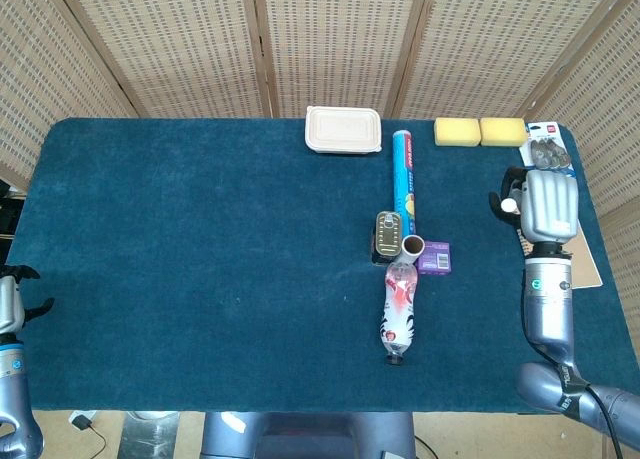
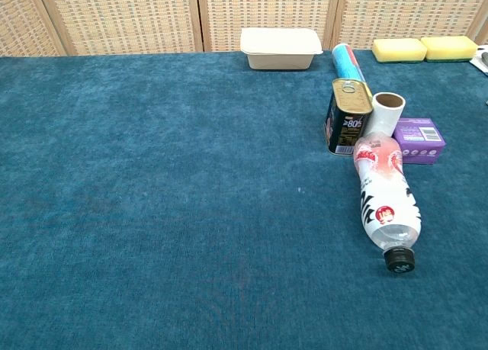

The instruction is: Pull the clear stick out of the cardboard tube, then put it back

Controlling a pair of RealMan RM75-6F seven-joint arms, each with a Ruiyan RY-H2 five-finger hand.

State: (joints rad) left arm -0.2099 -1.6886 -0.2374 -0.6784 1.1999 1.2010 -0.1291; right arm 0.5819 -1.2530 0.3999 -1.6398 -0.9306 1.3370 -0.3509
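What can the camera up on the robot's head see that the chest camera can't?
Only the head view shows the right hand raised above the table's right side, the left hand at the left edge, and a blister pack of round things. Only the chest view shows the dark tin's printed front. Both show the white cardboard tube standing upright, the lying plastic bottle, purple box, blue roll, beige container and two yellow sponges.
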